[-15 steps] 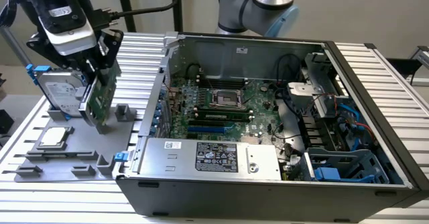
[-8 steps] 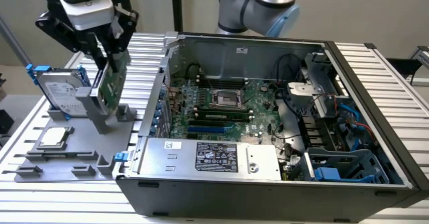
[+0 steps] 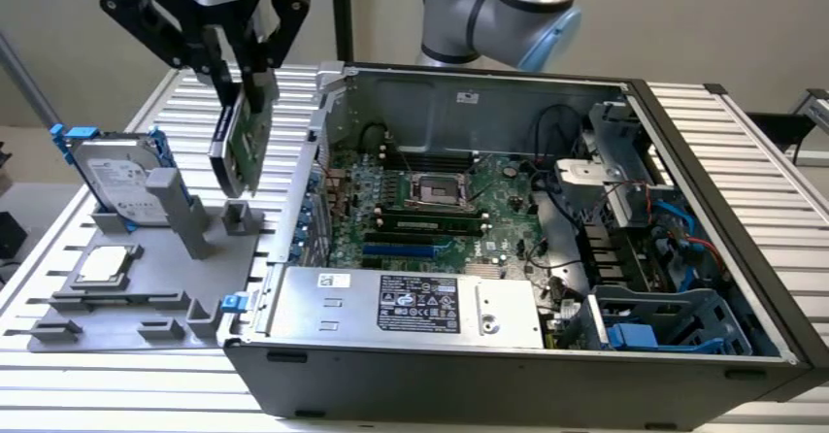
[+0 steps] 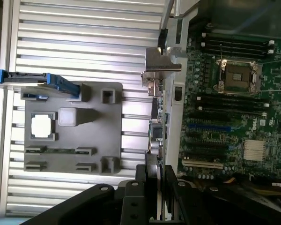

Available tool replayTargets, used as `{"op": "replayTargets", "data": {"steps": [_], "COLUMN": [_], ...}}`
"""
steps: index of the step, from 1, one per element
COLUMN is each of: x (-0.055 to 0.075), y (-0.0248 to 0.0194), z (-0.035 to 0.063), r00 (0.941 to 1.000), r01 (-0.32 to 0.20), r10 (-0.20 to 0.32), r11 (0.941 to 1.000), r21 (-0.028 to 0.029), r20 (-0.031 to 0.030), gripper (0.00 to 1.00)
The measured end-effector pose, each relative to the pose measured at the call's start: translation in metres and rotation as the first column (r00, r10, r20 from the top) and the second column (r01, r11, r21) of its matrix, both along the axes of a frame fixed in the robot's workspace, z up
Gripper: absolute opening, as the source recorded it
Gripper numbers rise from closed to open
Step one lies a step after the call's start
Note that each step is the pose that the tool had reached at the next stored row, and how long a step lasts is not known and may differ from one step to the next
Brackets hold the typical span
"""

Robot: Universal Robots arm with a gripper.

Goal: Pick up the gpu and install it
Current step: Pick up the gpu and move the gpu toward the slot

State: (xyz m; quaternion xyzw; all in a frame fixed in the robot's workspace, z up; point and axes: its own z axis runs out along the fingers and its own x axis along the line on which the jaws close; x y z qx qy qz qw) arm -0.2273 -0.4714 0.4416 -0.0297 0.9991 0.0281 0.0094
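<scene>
Surface: ribbed metal tabletop (image 3: 725, 142), pale wall behind.
Exterior, layout: grey fixture (image 3: 143, 307) at the exterior view's left; open computer case (image 3: 518, 375) at its right, motherboard (image 3: 441, 210) exposed, power supply (image 3: 402, 302) along the near wall.
Exterior, arm: blue-and-silver robot arm (image 3: 506, 16) behind the case.
Exterior, jaws: black, clenched on the upper edge of the gpu (image 3: 240, 147).
Exterior, gpu: hangs on edge, slightly tilted, above the fixture's case-side rim, just beside the case's outer wall and not inside the case. Its lower edge is well clear of the short grey post below it.
Exterior, fixture load: hard drive (image 3: 119, 176) with blue rails stands upright at the far end; square silver CPU chip (image 3: 104, 266) lies flat nearer the camera.
Wrist, gpu: seen edge-on between fixture and case wall, silver bracket (image 4: 161, 61) at the end away from the jaws.
Wrist, jaws: pressed against both faces of the card.
Wrist, surroundings: fixture with chip and drive to one side of the card, motherboard with its slots to the other.
</scene>
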Motion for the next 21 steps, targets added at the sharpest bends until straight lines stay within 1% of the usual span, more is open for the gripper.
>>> {"op": "replayTargets", "data": {"steps": [4, 10, 15, 21], "x": [0.018, 0.046, 0.068, 0.096], "y": [0.0000, 0.0000, 0.0000, 0.0000], "z": [0.0042, 0.0055, 0.0056, 0.0045], "r00": [1.0000, 0.9998, 0.9997, 0.9996], "r01": [0.000, 0.000, 0.000, 0.000], "r10": [0.000, 0.000, 0.000, 0.000], "r11": [1.0000, 1.0000, 1.0000, 1.0000], "r21": [-0.0002, 0.0000, -0.0002, -0.0001], "r20": [-0.0092, -0.0186, -0.0237, -0.0273], "gripper": [0.27, 0.27, 0.27, 0.27]}}
